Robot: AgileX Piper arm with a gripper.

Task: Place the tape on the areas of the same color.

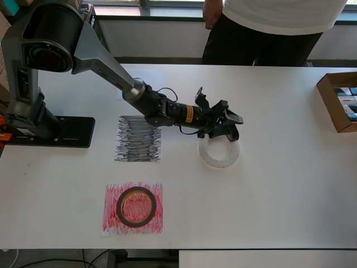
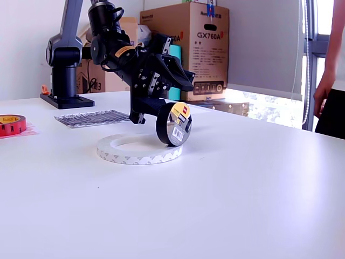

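white table (image 1: 279, 184) by a window; three rolls, two scribbled sheets visible; claw (image 2: 161, 110) grips black roll (image 2: 174, 124) above white ring (image 2: 139, 149).

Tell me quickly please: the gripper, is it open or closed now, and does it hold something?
Gripper: closed on the black roll, holding it on edge just above the white ring.

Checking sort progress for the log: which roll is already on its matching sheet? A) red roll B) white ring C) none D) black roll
A: the red roll lies on the red scribbled sheet, while the black roll is still held on edge in the jaws over the white ring, and the black sheet is bare.
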